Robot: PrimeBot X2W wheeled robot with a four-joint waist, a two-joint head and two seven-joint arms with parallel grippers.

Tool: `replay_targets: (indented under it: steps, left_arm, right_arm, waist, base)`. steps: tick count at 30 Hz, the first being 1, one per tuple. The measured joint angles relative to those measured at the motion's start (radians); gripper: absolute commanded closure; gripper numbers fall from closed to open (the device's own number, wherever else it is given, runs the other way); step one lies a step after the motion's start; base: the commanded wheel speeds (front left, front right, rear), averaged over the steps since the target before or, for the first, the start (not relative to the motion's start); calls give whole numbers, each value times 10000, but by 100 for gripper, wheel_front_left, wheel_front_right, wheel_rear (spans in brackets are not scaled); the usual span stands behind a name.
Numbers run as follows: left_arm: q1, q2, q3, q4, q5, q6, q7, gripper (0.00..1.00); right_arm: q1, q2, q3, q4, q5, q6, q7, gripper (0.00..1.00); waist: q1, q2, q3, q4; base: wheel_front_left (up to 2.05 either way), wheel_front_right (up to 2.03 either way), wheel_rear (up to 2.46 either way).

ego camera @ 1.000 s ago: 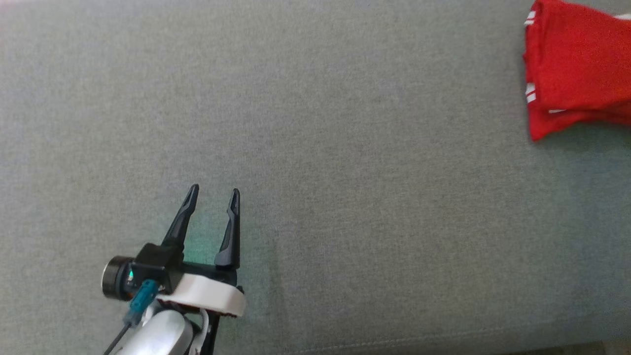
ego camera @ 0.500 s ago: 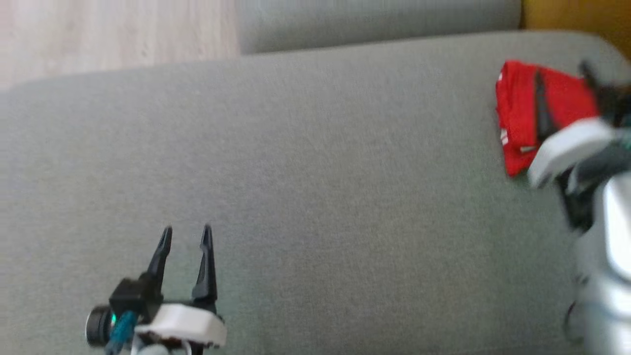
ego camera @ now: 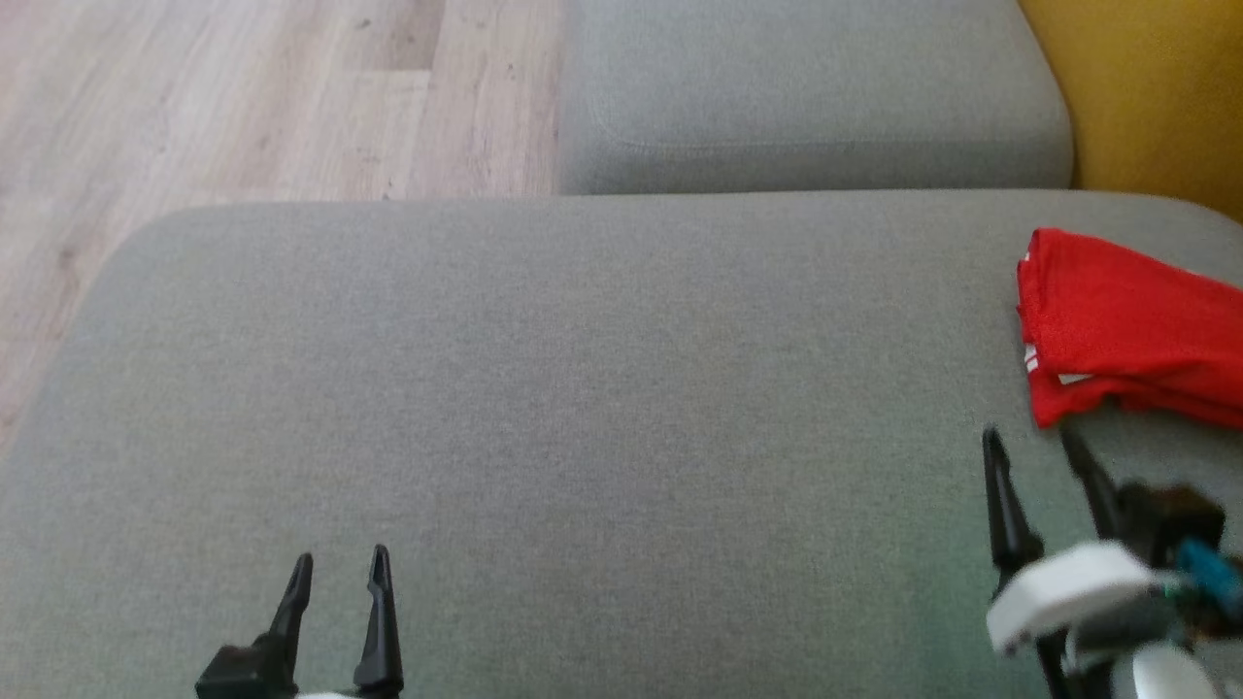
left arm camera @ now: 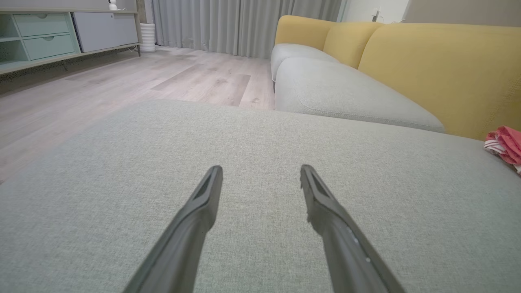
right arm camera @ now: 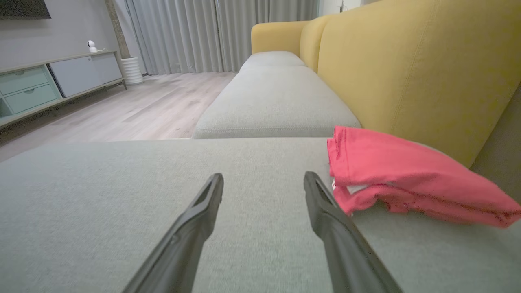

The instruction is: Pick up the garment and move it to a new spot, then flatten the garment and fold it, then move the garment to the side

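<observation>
The garment (ego camera: 1136,325) is a folded red cloth with white stripes, lying at the right end of the grey cushion (ego camera: 583,408) against the yellow backrest; it also appears in the right wrist view (right arm camera: 399,175) and at the right edge of the left wrist view (left arm camera: 504,144). My right gripper (ego camera: 1029,437) stands open just in front of the garment's near left corner, apart from it, nothing between its fingers (right arm camera: 203,203). My left gripper (ego camera: 338,558) is open at the lower left over bare cushion, empty, far from the garment.
A second grey seat cushion (ego camera: 806,97) adjoins the far edge. The yellow backrest (ego camera: 1156,87) runs along the right. Wooden floor (ego camera: 194,107) lies beyond the cushion's left and far edges. A low cabinet with drawers (left arm camera: 49,36) stands across the room.
The head camera has tilted up, bringing floor and far cushion into view. My right gripper has pulled back off the garment, now in front of it. The folded garment lies still.
</observation>
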Motion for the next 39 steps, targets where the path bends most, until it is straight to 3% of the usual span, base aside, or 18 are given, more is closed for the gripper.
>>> replay_targets:
  steps: [7,25,26,33,39]
  left_arm:
    - [224,-38,46,-13,-4,-42,-71,0]
    - [349,-244,82,146,-330,-345,-82,0]
    - [348,-278,79,207,-330,-351,-81,100]
    - [784,-556,-115,949,-378,-364,-48,100]
    - [762,-681,23,976,-834,-571,119,100]
  right_arm:
    - [1296,15,481,-481,640,0,-290,0]
    - [1468,17,997,-744,744,0,-336,0]
    - [1466,17,1003,-656,744,-2,-332,100]
    - [1776,21,1039,328,826,-4,-307,100]
    - [1826,21,1034,337,1544,-4,-270,100]
  waist:
    - [1,0,-199,102]
    - [2,0,-234,155]
    - [2,0,-231,155]
    - [2,0,-219,145]
    - [2,0,-174,105]
  base:
    - [0,0,0]
    - [0,0,0]
    - [0,0,0]
    - [0,0,0]
    - [0,0,0]
